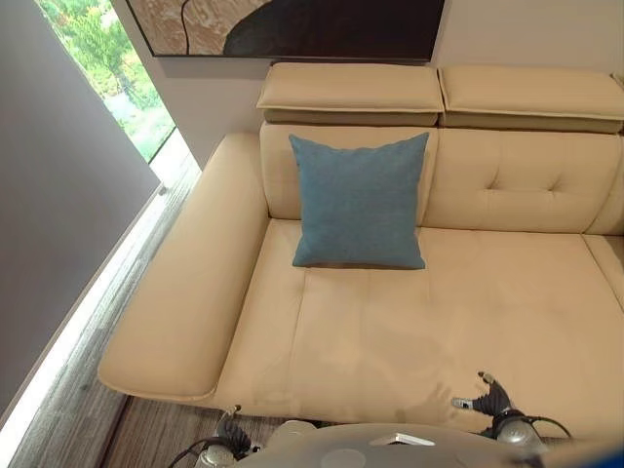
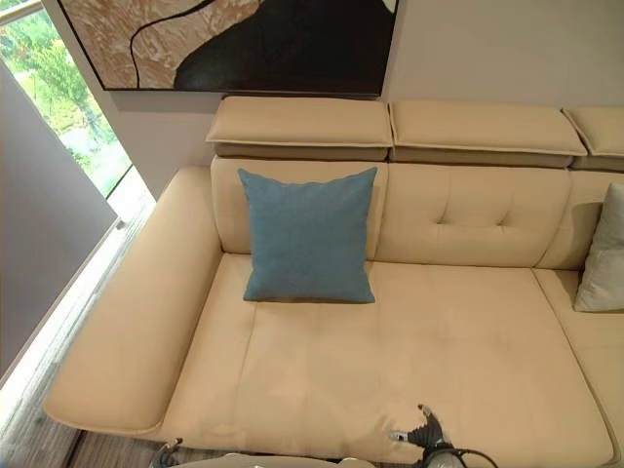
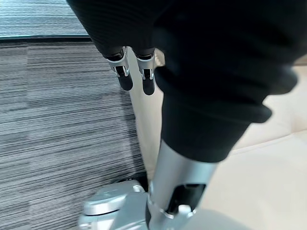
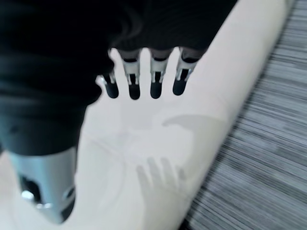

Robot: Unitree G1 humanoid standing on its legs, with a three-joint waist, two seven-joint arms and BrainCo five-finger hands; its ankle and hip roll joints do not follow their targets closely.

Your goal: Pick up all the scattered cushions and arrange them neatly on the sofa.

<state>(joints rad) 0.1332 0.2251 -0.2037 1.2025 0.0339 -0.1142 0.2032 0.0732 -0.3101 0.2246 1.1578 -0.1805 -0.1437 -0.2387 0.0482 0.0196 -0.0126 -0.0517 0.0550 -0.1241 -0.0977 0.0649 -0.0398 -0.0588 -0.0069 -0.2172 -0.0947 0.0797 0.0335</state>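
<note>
A blue square cushion [image 1: 359,200] stands upright on the cream sofa [image 1: 439,322], leaning against the backrest near the left armrest. At the sofa's far right a pale grey cushion [image 2: 604,252] leans in the corner, cut off by the view's edge. My left hand [image 3: 146,79] hangs low by the sofa's front edge over the grey floor, fingers straight and holding nothing. My right hand [image 4: 134,86] hovers above the front of the seat, fingers straight and empty; it also pokes up at the bottom of the eye views [image 1: 492,398].
The wide left armrest [image 1: 185,292] borders the seat. Beyond it lie a strip of grey plank floor [image 1: 88,400] and a tall window [image 1: 117,68]. A dark painting [image 1: 292,24] hangs above the headrests.
</note>
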